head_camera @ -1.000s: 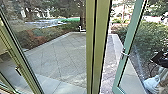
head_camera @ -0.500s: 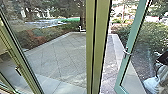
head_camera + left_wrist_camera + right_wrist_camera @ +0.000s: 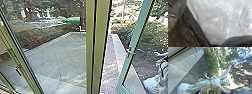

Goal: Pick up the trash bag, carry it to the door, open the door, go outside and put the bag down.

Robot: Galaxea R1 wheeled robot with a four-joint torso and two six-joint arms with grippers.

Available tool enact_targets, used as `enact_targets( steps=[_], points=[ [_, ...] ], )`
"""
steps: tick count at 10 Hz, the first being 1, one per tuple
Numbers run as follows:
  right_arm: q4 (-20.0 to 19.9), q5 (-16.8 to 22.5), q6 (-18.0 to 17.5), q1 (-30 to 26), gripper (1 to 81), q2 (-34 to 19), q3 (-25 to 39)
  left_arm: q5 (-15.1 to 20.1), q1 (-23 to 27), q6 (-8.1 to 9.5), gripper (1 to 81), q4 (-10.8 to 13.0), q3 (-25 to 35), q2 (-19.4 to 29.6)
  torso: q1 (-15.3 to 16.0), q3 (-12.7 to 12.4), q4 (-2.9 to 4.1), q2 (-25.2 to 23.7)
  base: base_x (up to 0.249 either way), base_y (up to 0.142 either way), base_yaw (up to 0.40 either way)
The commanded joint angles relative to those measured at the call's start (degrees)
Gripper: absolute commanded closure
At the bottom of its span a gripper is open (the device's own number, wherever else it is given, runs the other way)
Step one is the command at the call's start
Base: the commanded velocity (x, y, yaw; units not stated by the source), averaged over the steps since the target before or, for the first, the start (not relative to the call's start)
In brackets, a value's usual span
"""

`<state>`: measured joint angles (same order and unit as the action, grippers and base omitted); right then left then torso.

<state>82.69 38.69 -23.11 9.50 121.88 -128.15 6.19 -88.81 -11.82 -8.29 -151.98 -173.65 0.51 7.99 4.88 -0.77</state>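
1. One trash bag (image 3: 184, 26), dark and creased, lies directly before the left wrist camera. Whitish translucent plastic (image 3: 218, 18) adjoins the dark film, with light glinting off its folds.
2. Left gripper: cannot tell whether it grasps the bag or is released.
3. Right gripper: cannot tell whether it is clenched, released or grasping anything.
4. Olive-green upright post (image 3: 93, 47) runs the full height of the head view, near its middle, with a dark seam down its length.
5. Slanting frame (image 3: 25, 60) at the left of the head view carries a dark handle (image 3: 18, 71). Glass fills the span between this frame and the post.
6. Glass door (image 3: 137, 27) with a green frame, right of the post, stands ajar. A gap separates its edge from the post; a metal door handle (image 3: 129, 52) is fitted to the frame.
7. Paving (image 3: 60, 55) outside is laid in grey slabs, with paler edging along its borders.
8. Pale winged statue (image 3: 214, 83) stands outdoors on dark ground beside the paving, one arm extended. Its lower part shows through the door glass in the head view.
9. Green shrubs (image 3: 147, 35) grow behind the statue.
10. Trees (image 3: 25, 10) rise farther off, beyond the paved area.
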Motion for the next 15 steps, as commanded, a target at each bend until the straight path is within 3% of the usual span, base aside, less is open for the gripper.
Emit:
enact_targets(
  steps=[1, 6, 10, 15],
  points=[
    [-1.65, 4.73, -0.09, -9.18, 1.0, -1.7, -1.04, 4.71, 0.96, -0.3, 81.1, -0.15, 0.37, -0.21, 0.0, 0.0, 0.0, 0.0, 0.0, 0.0, 0.0],
    [-1.04, 0.51, 2.46, -9.54, 1.0, -1.44, -8.69, 4.62, 0.78, -0.3, 81.1, -0.06, 0.37, -0.12, 0.0, 0.0, 0.0, 0.0, 0.0, 0.0, 0.0],
    [-1.47, -5.99, 3.95, -9.36, 1.0, -1.52, -16.67, 4.62, 0.69, -0.39, 81.1, -0.06, 0.37, -0.21, 0.0, 0.0, 0.0, 0.0, 0.0, 0.0, 0.0],
    [-2.09, -3.98, 4.92, -5.23, 1.0, -1.09, -20.2, 4.62, 0.69, -0.22, 81.1, 0.12, 0.45, -0.38, 0.0, 0.0, 0.0, 0.0, 0.0, 0.0, 0.0]
  ],
)
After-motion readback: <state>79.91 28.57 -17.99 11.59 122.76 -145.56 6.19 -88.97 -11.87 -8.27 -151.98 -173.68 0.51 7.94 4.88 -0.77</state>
